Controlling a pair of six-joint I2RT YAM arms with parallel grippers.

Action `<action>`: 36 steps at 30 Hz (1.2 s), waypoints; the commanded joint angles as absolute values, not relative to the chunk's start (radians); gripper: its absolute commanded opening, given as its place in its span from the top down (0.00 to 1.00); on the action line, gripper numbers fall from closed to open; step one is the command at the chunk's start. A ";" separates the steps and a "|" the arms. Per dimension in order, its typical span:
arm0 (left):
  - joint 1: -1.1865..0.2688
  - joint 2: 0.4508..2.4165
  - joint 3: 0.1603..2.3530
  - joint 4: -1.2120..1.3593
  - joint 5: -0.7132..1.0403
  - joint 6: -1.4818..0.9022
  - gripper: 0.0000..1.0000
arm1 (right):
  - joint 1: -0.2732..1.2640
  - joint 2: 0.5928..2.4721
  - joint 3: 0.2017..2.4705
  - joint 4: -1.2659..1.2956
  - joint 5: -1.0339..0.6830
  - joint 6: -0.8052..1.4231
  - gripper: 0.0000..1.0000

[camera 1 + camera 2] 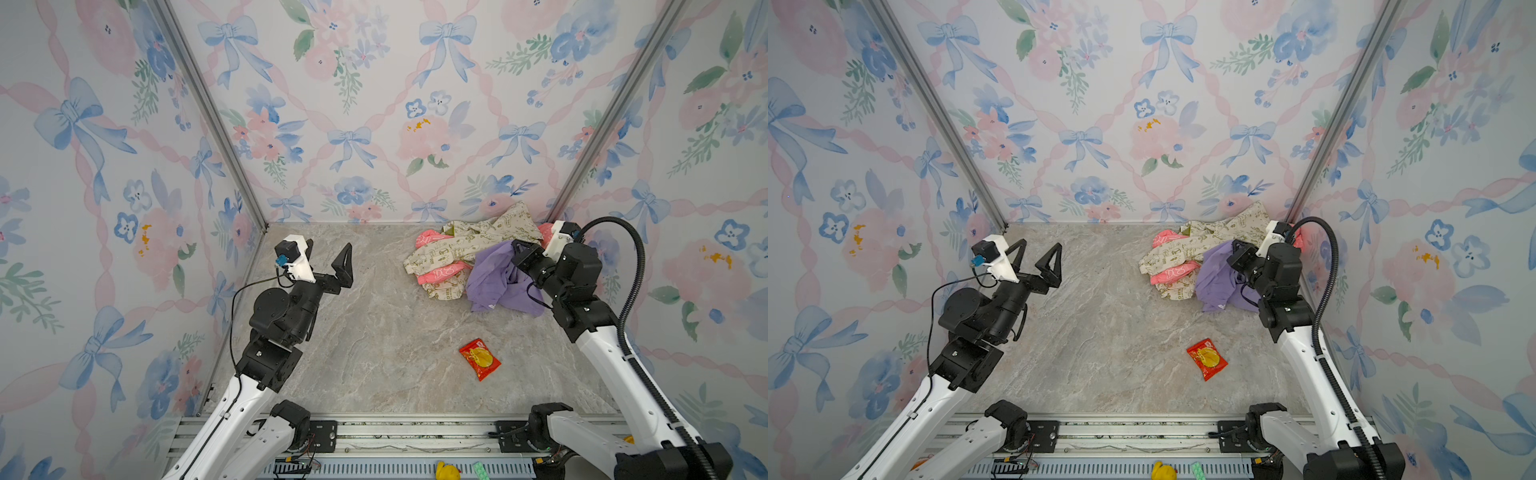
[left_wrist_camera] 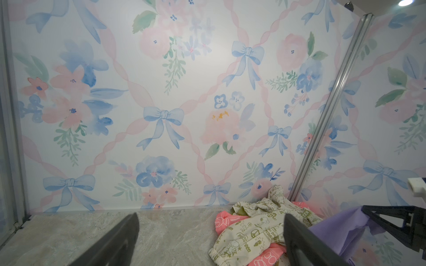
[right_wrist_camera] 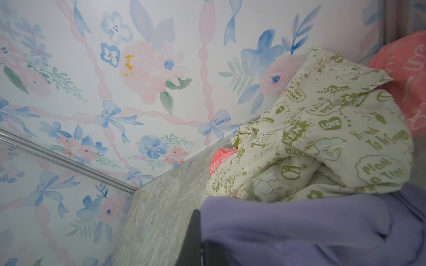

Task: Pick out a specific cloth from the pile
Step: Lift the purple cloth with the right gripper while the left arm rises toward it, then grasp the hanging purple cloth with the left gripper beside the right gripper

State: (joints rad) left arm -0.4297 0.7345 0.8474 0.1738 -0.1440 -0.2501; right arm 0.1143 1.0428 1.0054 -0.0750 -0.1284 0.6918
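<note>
Marbled grey-beige tabletop (image 1: 374, 332) forms the floor of a small booth. It is closed on three sides by walls (image 1: 374, 83) papered with blue bows, pink ribbons and watercolour flowers. Aluminium posts (image 1: 208, 112) run up the two back corners, and a slotted metal rail (image 1: 415, 432) crosses the near edge.

The pile (image 1: 440, 253) lies in the back right corner against the wall. It is a cream cloth (image 1: 490, 230) with olive-green print, tangled with a coral-pink cloth (image 1: 440, 273).

The cloth (image 1: 494, 278), plain lavender, hangs at the pile's near right side. Its top is bunched in the right gripper (image 1: 519, 249), whose jaws are clamped on it, and its lower folds touch the surface.

The left gripper (image 1: 1037, 257) is poised above the back left of the surface, spread wide and empty. A red snack packet (image 1: 480, 359) lies alone nearer the front, well apart from the pile.
</note>
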 commanded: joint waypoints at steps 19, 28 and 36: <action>-0.433 0.875 1.104 0.028 0.187 -0.161 0.02 | 0.092 1.096 1.311 -0.247 -0.309 0.631 1.00; -0.434 0.910 1.098 0.029 0.262 -0.112 0.02 | 0.107 1.129 1.353 -0.217 -0.328 0.696 1.00; -0.475 0.993 1.146 0.031 0.347 -0.081 0.02 | 0.167 1.137 1.401 -0.278 -0.312 0.603 1.00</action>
